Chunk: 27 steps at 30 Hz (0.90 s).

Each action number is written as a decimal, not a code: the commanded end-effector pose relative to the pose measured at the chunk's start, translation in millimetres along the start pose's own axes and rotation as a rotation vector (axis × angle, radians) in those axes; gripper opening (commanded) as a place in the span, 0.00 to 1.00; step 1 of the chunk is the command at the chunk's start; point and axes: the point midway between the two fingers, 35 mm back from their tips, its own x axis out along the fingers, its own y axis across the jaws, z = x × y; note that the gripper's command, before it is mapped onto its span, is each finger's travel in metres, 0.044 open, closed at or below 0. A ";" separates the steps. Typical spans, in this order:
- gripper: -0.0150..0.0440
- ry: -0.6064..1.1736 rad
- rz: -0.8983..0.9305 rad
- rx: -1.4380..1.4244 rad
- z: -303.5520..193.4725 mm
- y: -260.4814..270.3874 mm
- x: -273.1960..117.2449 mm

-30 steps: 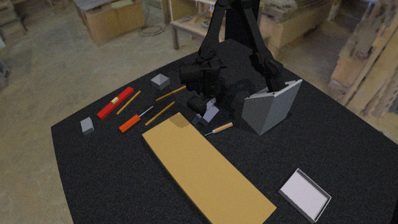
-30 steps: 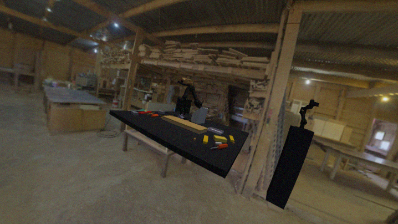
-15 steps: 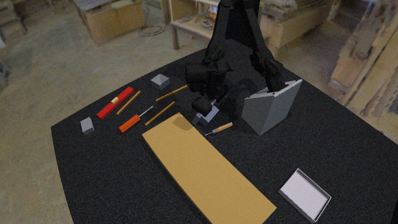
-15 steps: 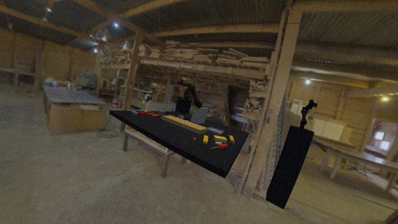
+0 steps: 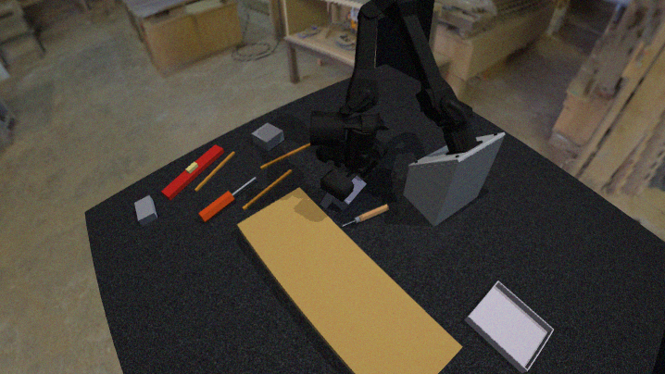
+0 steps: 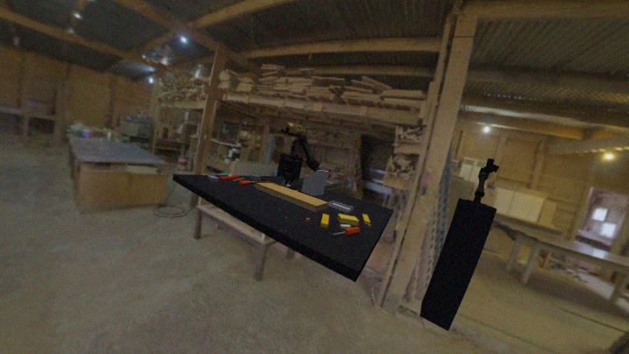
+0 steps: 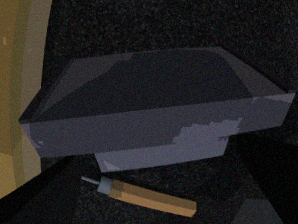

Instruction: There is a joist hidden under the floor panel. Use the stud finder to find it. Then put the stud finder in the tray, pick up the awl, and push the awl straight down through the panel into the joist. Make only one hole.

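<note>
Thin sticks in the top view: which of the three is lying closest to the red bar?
The leftmost stick, alongside the red bar. The other two lie farther right in that view.

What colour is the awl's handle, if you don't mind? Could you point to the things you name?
Light orange-brown (image 5: 373, 213) (image 7: 152, 198), best seen in the wrist view.
</note>
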 end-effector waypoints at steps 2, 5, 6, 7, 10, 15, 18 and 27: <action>1.00 0.006 -0.001 -0.011 -3.3 -0.8 9.2; 1.00 0.005 -0.002 -0.011 -3.8 -1.2 13.8; 1.00 0.005 -0.002 -0.011 -4.0 -1.4 15.3; 1.00 0.005 -0.002 -0.011 -4.2 -1.6 16.8; 1.00 0.003 -0.002 -0.012 -4.6 -2.3 21.3; 0.99 0.002 -0.002 -0.012 -5.0 -2.9 24.9; 0.95 0.002 -0.002 -0.012 -5.0 -2.9 24.9; 0.85 0.002 -0.002 -0.012 -5.0 -2.9 24.9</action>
